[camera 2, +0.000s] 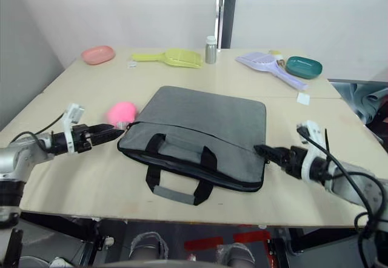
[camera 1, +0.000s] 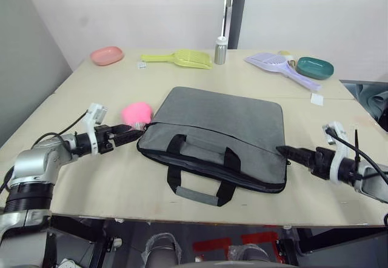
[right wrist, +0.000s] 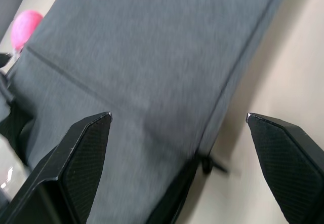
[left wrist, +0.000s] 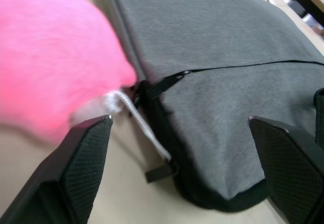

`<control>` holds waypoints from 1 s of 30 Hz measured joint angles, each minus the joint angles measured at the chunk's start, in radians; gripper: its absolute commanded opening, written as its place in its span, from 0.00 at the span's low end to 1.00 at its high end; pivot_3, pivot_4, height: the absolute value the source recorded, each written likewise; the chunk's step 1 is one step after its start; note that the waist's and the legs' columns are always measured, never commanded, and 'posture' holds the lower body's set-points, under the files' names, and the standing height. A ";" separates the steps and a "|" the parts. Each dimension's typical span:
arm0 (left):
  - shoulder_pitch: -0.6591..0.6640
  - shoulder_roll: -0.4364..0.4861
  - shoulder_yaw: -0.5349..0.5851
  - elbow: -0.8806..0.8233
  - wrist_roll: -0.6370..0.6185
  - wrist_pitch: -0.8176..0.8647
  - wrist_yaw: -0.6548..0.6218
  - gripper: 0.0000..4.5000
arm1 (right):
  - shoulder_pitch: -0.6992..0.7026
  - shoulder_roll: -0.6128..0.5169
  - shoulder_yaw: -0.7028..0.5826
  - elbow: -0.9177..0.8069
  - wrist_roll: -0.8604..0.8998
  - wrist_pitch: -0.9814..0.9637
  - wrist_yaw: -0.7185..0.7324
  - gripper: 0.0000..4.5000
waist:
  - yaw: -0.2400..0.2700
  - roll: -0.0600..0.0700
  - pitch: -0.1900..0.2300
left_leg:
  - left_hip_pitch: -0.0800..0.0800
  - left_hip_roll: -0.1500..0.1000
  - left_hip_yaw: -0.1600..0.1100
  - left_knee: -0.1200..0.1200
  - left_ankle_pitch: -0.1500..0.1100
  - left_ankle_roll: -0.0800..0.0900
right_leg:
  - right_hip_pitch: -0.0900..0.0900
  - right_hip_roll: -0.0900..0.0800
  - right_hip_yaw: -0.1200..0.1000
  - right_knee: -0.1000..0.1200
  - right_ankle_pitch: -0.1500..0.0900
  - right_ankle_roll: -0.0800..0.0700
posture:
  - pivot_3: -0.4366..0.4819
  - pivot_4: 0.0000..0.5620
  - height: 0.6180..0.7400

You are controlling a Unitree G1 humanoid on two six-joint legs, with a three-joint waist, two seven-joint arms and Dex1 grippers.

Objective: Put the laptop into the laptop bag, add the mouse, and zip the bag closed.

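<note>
1. The laptop bag (camera 1: 221,136) lies flat in the middle of the table (camera 1: 109,177), its black handles toward the near edge.
2. The pink fluffy ball (camera 1: 136,113) rests on the table against the bag's left corner, tied on by a white cord (left wrist: 144,127).
3. The left claw (camera 1: 134,134) is spread, its tips at that left corner just below the ball.
4. The right claw (camera 1: 286,151) is spread too, its tips at the bag's right edge, about midway along it.
</note>
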 measured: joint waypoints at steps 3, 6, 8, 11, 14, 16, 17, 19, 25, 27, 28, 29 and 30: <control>-0.026 -0.028 -0.039 0.042 0.025 -0.034 -0.001 1.00 | 0.043 0.003 -0.005 -0.022 0.031 0.008 0.004 0.99 | 0.000 0.000 0.000 | 0.000 0.000 0.000 0.000 0.000 0.000 | 0.000 0.000 0.000 0.000 0.000 0.000 | 0.48 0.27 1.00; -0.027 -0.033 -0.076 0.063 0.048 -0.063 -0.013 1.00 | 0.078 0.019 -0.005 -0.041 0.053 0.008 -0.003 0.99 | -0.004 0.000 0.000 | -0.001 0.000 0.000 -0.001 0.000 0.000 | -0.001 0.000 0.000 -0.001 0.000 0.000 | 0.48 0.27 1.00; -0.028 -0.033 -0.091 0.067 0.058 -0.083 -0.022 1.00 | 0.079 0.034 -0.004 -0.060 0.077 0.005 -0.023 0.99 | -0.004 0.000 0.000 | 0.000 0.000 0.000 -0.001 0.000 0.000 | -0.001 0.000 0.000 -0.001 0.000 0.000 | 0.48 0.27 1.00; -0.028 -0.033 -0.100 0.068 0.063 -0.094 -0.037 0.85 | 0.080 0.072 0.014 -0.061 0.082 -0.012 -0.043 0.82 | -0.002 -0.001 0.000 | 0.000 0.000 0.000 -0.001 0.000 0.000 | 0.000 0.000 0.000 -0.001 0.000 0.000 | 0.48 0.27 1.00; -0.027 -0.033 -0.100 0.068 0.063 -0.095 -0.048 0.58 | 0.087 0.081 0.014 -0.061 0.090 -0.024 -0.052 0.57 | 0.000 -0.001 0.000 | 0.000 0.000 0.000 -0.001 0.000 0.000 | 0.000 0.000 0.000 -0.001 0.000 0.000 | 0.48 0.27 1.00; -0.027 -0.032 -0.100 0.068 0.063 -0.095 -0.049 0.42 | 0.087 0.082 0.014 -0.061 0.102 -0.033 -0.060 0.42 | 0.000 0.000 0.000 | 0.000 0.000 0.000 -0.001 0.000 0.000 | 0.000 0.000 0.000 -0.001 0.000 0.000 | 0.48 0.27 1.00; -0.027 -0.032 -0.100 0.068 0.063 -0.095 -0.049 0.33 | 0.087 0.082 0.014 -0.061 0.108 -0.036 -0.065 0.33 | 0.000 -0.001 0.000 | 0.000 0.000 0.000 -0.001 0.000 0.000 | 0.000 0.000 0.000 -0.001 0.000 0.000 | 0.48 0.27 1.00; -0.026 -0.030 -0.100 0.068 0.063 -0.094 -0.048 0.18 | 0.087 0.082 0.014 -0.061 0.108 -0.040 -0.073 0.20 | 0.000 -0.001 0.000 | -0.001 0.000 0.000 -0.001 0.000 0.000 | 0.000 0.000 0.000 -0.001 0.000 0.000 | 0.48 0.27 1.00; -0.001 -0.027 -0.083 0.033 0.054 -0.076 -0.027 0.01 | 0.058 0.091 0.024 -0.055 0.107 -0.057 -0.097 0.01 | -0.007 0.000 0.000 | 0.000 0.000 0.000 -0.001 0.000 0.000 | 0.000 0.000 0.000 -0.001 0.000 0.000 | 0.48 0.27 1.00; 0.016 -0.027 -0.065 0.009 0.045 -0.054 -0.015 0.01 | 0.041 0.093 0.035 -0.048 0.106 -0.060 -0.109 0.01 | -0.010 0.000 0.000 | 0.000 0.000 0.000 -0.001 0.000 0.000 | 0.000 0.000 0.000 -0.001 0.000 0.000 | 0.48 0.27 1.00; 0.031 -0.025 -0.053 -0.014 0.041 -0.038 -0.006 0.01 | 0.021 0.097 0.046 -0.041 0.098 -0.063 -0.117 0.01 | -0.012 0.000 0.000 | 0.000 0.000 0.000 -0.001 0.000 0.000 | -0.001 0.000 0.000 -0.001 0.000 0.000 | 0.48 0.27 1.00; 0.041 -0.025 -0.049 -0.031 0.034 -0.026 -0.001 0.01 | 0.005 0.102 0.053 -0.033 0.086 -0.070 -0.122 0.01 | -0.014 0.000 0.000 | 0.000 0.000 0.000 -0.001 0.000 0.000 | -0.001 0.000 0.000 -0.001 0.000 0.000 | 0.48 0.27 1.00; 0.062 -0.019 -0.040 -0.064 0.023 -0.011 0.003 0.01 | -0.022 0.111 0.066 -0.016 0.071 -0.077 -0.131 0.01 | -0.017 0.000 0.000 | 0.000 0.000 0.001 -0.001 0.000 0.000 | -0.001 0.000 0.000 -0.001 0.000 0.000 | 0.48 0.27 1.00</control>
